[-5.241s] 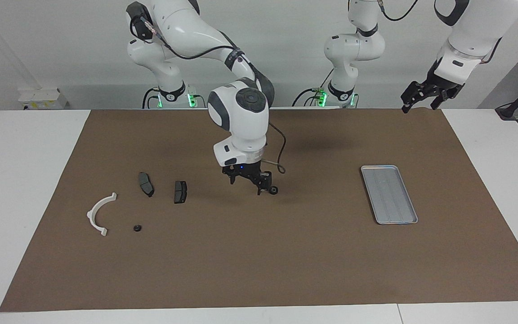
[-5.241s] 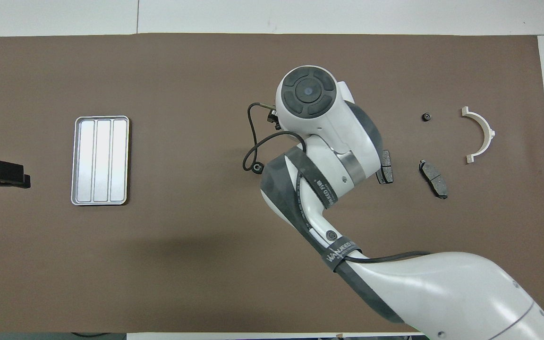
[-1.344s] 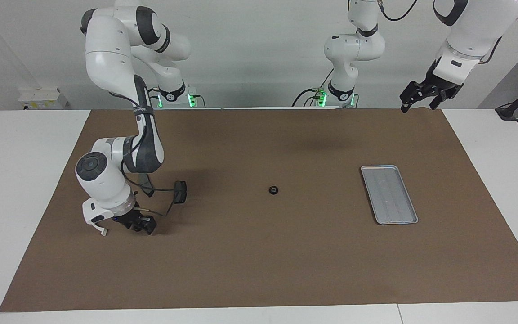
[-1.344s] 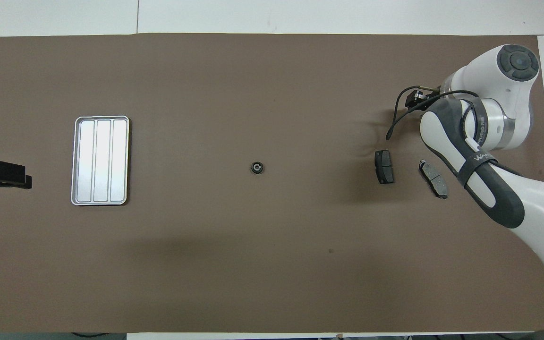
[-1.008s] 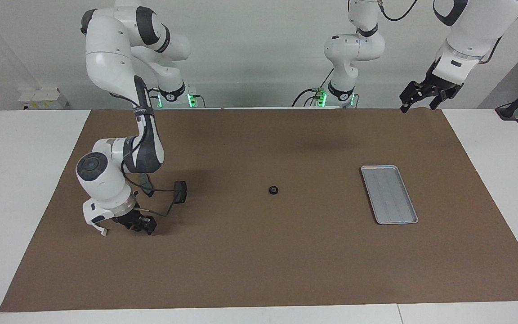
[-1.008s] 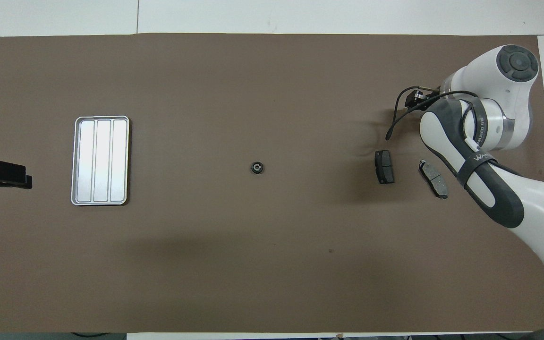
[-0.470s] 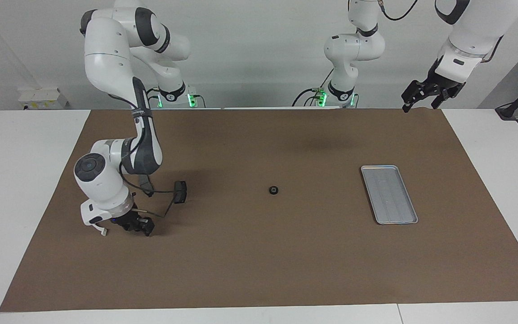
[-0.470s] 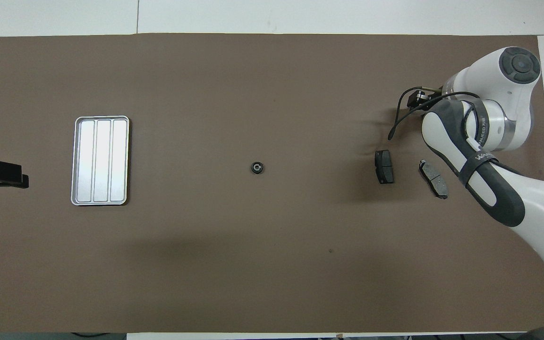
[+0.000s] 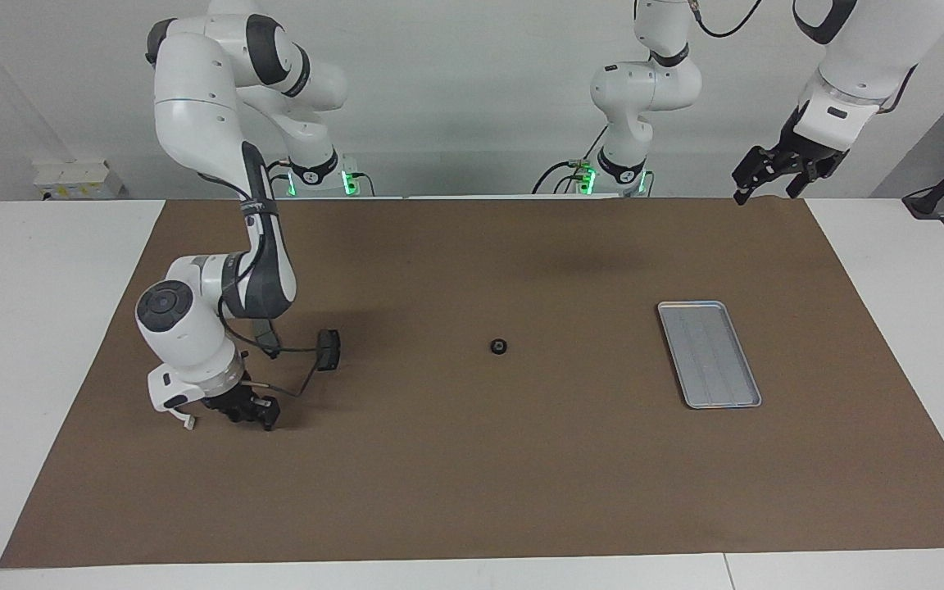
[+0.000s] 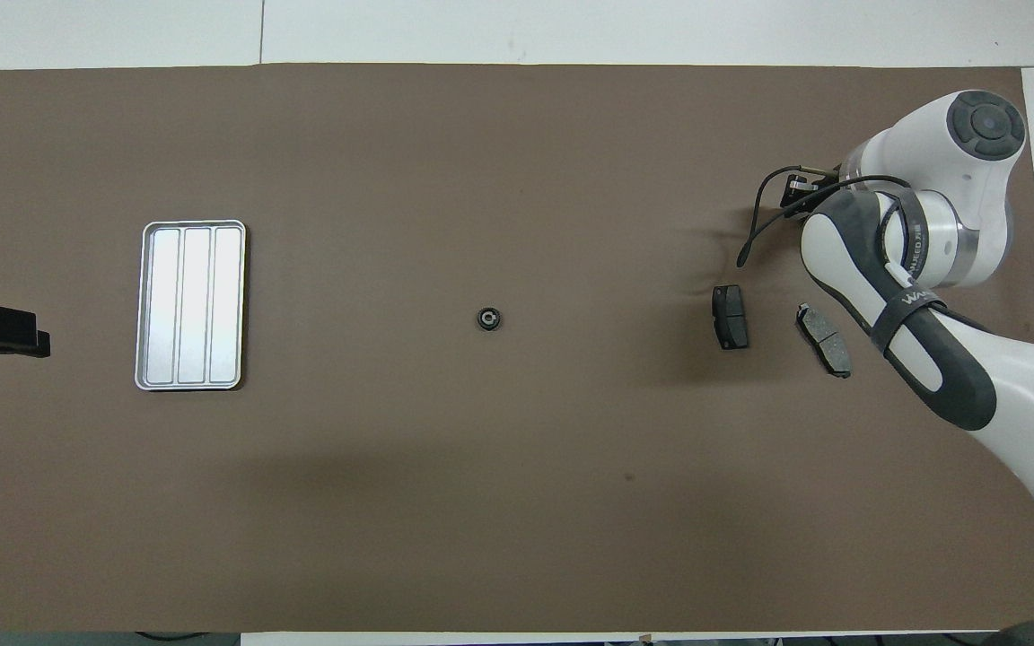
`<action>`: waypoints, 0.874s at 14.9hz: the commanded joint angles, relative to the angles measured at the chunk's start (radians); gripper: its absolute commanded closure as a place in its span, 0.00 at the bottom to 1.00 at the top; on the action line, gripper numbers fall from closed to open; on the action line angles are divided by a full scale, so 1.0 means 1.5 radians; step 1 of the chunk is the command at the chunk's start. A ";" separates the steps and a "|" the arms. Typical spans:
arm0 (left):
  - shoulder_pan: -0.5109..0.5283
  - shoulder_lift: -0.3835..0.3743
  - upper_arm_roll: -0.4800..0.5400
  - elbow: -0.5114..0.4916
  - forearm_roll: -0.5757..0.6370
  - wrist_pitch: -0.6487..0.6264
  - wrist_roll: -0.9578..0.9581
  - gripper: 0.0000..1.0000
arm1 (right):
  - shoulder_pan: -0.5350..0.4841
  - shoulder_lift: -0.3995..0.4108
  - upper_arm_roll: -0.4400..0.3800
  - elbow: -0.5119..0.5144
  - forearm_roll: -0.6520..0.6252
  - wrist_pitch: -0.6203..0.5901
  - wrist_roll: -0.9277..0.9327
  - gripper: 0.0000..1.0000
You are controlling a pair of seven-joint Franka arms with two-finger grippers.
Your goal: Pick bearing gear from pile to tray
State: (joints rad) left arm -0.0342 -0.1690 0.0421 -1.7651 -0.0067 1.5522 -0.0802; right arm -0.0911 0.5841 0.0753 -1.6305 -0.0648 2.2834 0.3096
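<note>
One bearing gear (image 9: 499, 347) lies mid-table; right end effector (image 9: 252, 412), grip unreadable, works the pile at nine o'clock; left end effector (image 9: 775, 174) waits open.

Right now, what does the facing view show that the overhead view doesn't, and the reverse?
Facing only: the right gripper low at the mat, beside an end of the white bracket. Overhead only: the second brake pad whole, clear of the arm. Both: the tray, the bearing gear mid-mat, one brake pad, and the waiting left gripper.
</note>
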 commanded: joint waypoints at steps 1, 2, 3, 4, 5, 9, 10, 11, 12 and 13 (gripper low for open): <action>-0.001 -0.019 0.004 -0.021 -0.009 0.001 -0.005 0.00 | -0.010 -0.002 0.008 -0.009 0.000 0.011 -0.022 0.69; -0.001 -0.020 0.004 -0.022 -0.009 0.000 -0.006 0.00 | -0.010 -0.002 0.008 -0.009 0.000 0.010 -0.023 0.75; -0.001 -0.020 0.004 -0.022 -0.009 0.001 -0.003 0.00 | -0.010 -0.002 0.008 -0.010 0.000 0.010 -0.023 0.79; -0.002 -0.020 0.004 -0.022 -0.009 0.001 -0.004 0.00 | -0.010 -0.002 0.008 -0.010 0.000 0.009 -0.023 0.82; -0.006 -0.020 0.004 -0.022 -0.009 0.002 -0.006 0.00 | -0.010 -0.002 0.008 -0.010 0.000 0.009 -0.023 0.83; -0.006 -0.026 0.003 -0.041 -0.009 0.039 0.001 0.00 | -0.010 -0.002 0.008 -0.009 0.000 0.007 -0.027 1.00; -0.009 -0.027 0.003 -0.045 -0.009 0.048 0.003 0.00 | -0.010 -0.002 0.008 -0.009 0.000 0.007 -0.035 1.00; -0.011 -0.027 0.002 -0.049 -0.009 0.066 0.011 0.00 | -0.010 -0.002 0.008 -0.010 0.000 0.007 -0.043 1.00; -0.011 -0.027 0.001 -0.050 -0.009 0.082 0.019 0.00 | -0.010 -0.002 0.007 -0.009 0.000 0.006 -0.045 1.00; -0.012 -0.027 -0.001 -0.053 -0.009 0.085 0.022 0.00 | -0.010 -0.002 0.008 -0.009 0.000 0.006 -0.047 1.00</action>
State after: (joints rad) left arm -0.0363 -0.1742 0.0338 -1.7964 -0.0072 1.6343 -0.0670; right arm -0.0933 0.5818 0.0733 -1.6302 -0.0660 2.2827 0.2781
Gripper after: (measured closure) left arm 0.000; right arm 0.771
